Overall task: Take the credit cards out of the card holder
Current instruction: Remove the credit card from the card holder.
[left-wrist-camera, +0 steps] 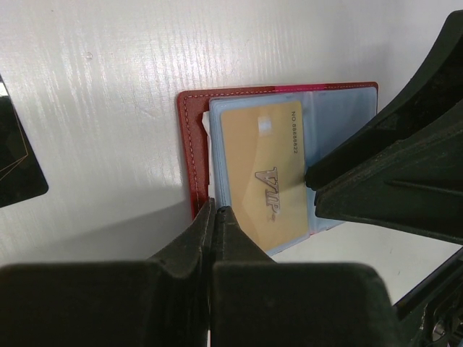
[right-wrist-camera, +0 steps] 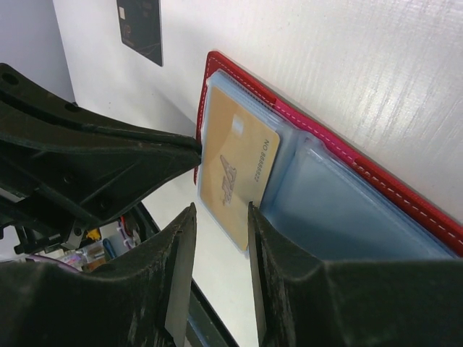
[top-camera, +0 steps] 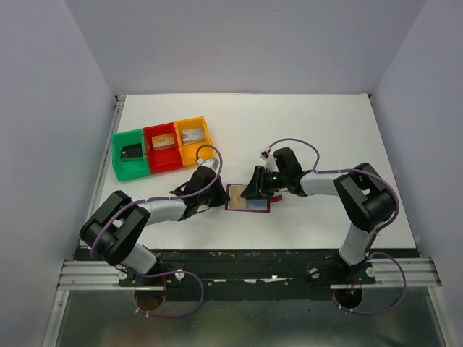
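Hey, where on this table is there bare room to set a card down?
Bare table runs from the yellow tray to the right edge, along the far side. It's crowded around the card holder, where the left end effector and right end effector meet; a black card lies close by.

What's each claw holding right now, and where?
Shut left claw grips the card holder at its edge; open right claw sits over the gold card.

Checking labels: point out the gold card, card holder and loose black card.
gold card (left-wrist-camera: 264, 173), left wrist view, printed face
card holder (left-wrist-camera: 189, 144), left wrist view, red stitched border
loose black card (right-wrist-camera: 141, 29), right wrist view, middle
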